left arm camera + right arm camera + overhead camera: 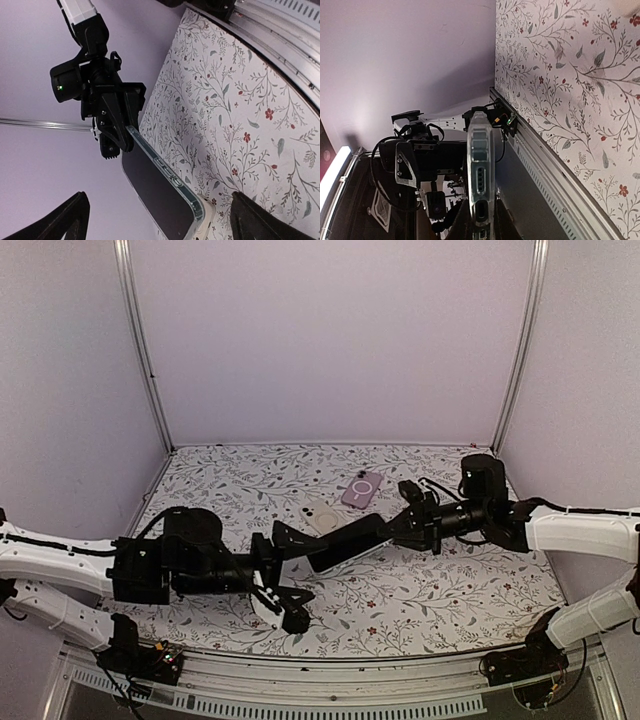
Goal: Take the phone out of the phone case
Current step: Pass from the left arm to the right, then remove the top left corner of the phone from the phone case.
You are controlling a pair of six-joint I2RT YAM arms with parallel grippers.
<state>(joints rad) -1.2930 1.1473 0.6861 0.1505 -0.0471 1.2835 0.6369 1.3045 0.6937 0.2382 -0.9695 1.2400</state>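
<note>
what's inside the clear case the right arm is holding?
A dark phone sits in the clear case, screen facing the left wrist camera. Its far end is covered by the right gripper; the near end is partly cut off by the frame.

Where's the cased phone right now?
Top view: the cased phone is mid-table, raised, its right end clamped in the right gripper and its other end between the fingers of the open left gripper, in front of the white phone.
</note>
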